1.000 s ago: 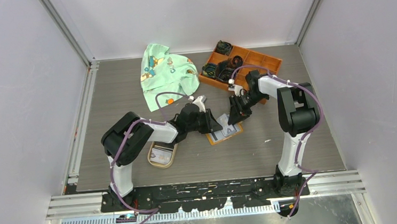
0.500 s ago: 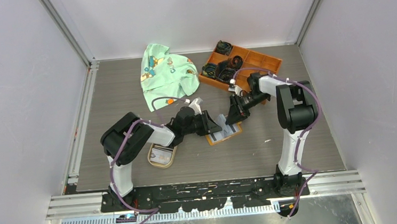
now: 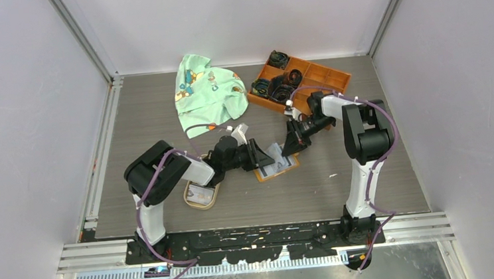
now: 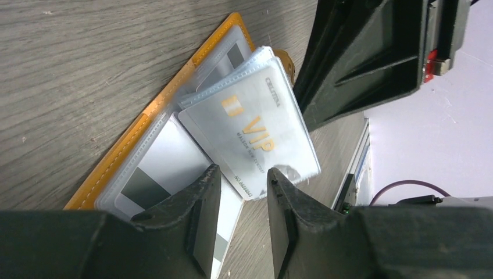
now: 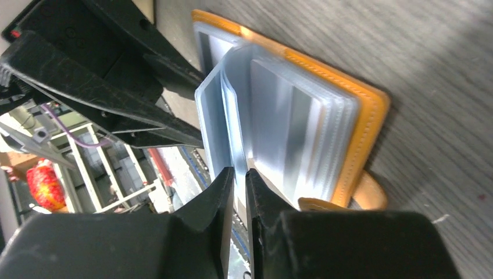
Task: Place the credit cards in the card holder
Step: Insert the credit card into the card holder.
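The orange card holder (image 3: pixel 280 167) lies open on the table between both arms, its clear sleeves fanned up. A white VIP credit card (image 4: pixel 256 136) sits in one raised sleeve. A grey-striped card (image 4: pixel 152 177) fills the flat slot beside it. My left gripper (image 4: pixel 243 192) is open just short of the VIP card's corner, with nothing between its fingers. My right gripper (image 5: pixel 235 174) is shut on a clear sleeve (image 5: pixel 212 125) of the holder and holds it upright. More cards lie in the tan oval dish (image 3: pixel 202 195).
An orange compartmented tray (image 3: pixel 322 75) with dark coiled items stands at the back right. A green printed cloth (image 3: pixel 206 93) lies at the back centre. In the top view the two grippers face each other a few centimetres apart over the holder.
My left gripper has opened and drawn back slightly to the left, off the VIP card. My right gripper has closed on the sleeve.
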`<state>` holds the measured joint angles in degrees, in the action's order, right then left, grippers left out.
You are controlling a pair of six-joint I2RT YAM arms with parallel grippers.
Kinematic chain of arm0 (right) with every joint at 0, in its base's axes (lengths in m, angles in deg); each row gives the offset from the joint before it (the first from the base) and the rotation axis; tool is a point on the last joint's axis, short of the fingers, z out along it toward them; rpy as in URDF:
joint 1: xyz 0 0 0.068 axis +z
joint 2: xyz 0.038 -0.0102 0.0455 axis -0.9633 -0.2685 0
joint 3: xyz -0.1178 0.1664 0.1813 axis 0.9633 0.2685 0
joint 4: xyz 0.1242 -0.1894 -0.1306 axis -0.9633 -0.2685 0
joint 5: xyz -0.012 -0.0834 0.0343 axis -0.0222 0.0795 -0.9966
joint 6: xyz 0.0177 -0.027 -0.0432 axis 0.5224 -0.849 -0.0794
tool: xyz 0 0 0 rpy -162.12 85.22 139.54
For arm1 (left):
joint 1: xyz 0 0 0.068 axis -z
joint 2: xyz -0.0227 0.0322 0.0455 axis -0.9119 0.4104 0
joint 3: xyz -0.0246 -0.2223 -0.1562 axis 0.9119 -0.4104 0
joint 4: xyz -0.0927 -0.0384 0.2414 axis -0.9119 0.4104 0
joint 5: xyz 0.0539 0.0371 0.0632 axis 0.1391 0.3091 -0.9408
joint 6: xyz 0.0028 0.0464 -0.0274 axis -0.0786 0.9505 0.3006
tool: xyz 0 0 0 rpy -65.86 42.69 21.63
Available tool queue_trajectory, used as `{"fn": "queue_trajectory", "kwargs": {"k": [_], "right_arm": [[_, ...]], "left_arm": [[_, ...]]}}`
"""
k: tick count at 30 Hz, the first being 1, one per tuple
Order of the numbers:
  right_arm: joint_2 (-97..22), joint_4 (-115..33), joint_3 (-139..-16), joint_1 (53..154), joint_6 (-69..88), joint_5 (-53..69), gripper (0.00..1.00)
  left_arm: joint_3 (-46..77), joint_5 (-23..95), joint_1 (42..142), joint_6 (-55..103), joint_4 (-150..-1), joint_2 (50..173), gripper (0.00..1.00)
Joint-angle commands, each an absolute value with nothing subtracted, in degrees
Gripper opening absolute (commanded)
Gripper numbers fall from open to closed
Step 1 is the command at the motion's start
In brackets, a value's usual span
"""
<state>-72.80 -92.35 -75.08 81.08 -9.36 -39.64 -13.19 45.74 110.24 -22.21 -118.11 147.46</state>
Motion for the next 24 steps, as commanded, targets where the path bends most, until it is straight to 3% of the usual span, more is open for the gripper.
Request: {"fn": "queue_trajectory", "kwargs": {"k": [1,6,17,24], "right_arm": [[-68.44,-88.73,-74.60,81.98,-7.32,-35.03,0.19],[-66.96,-86.73,-74.19,84.59,-6.81,-29.55,0.21],[-65.12,-85.90,-74.39,88.64,-6.70,-25.49,0.45],[-63.93,-85.75,-74.83,91.19,-7.15,-22.49,0.50]], "left_arm": [[-15.30,46.33,109.77,-22.80,-122.61,144.88,0.37],[-15.76,46.53,109.69,-22.70,-123.03,144.56,0.43],[-17.27,44.92,109.63,-21.71,-122.15,143.05,0.50],[-21.12,43.28,109.63,-21.08,-124.04,138.88,0.61]]}}
